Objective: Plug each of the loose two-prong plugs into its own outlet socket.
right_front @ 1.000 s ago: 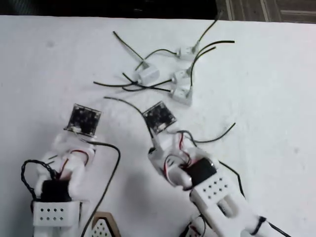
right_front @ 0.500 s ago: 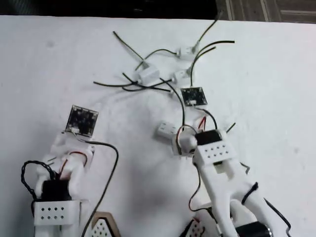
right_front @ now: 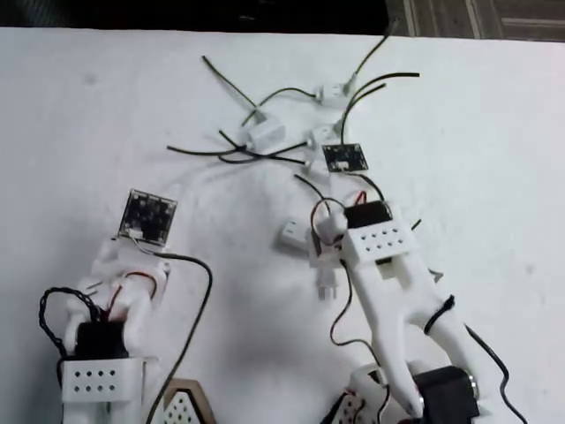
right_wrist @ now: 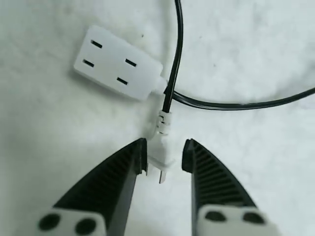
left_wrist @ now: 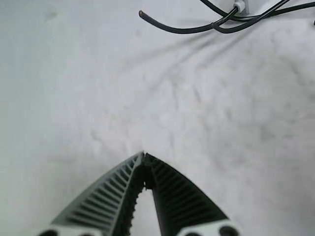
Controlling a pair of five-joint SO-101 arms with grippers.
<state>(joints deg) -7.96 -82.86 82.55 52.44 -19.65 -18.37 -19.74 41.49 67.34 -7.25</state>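
In the right wrist view a white outlet block (right_wrist: 118, 64) with two pairs of slots lies flat on the white table. A white two-prong plug (right_wrist: 160, 158) on a black cable (right_wrist: 177, 49) lies just short of it, prongs pointing away from the block. My right gripper (right_wrist: 165, 146) is open around that plug, one finger (right_wrist: 133, 162) close against its side. From above, the right arm's wrist (right_front: 371, 234) hangs beside the same outlet block (right_front: 294, 234). My left gripper (left_wrist: 143, 157) is shut with nothing in it, over bare table at the front left (right_front: 148, 215).
Farther back lies a tangle of black cables (right_front: 265, 155) with four white outlet (right_front: 263, 134) blocks with plugs (right_front: 334, 91) (right_front: 318, 137) already in them. Cable ends (left_wrist: 197, 27) reach into the left wrist view. A wooden piece (right_front: 181, 406) sits at the front edge.
My right arm has swung right and toward the back, uncovering the outlet block, and now stands bent down beside it. The left arm has not moved.
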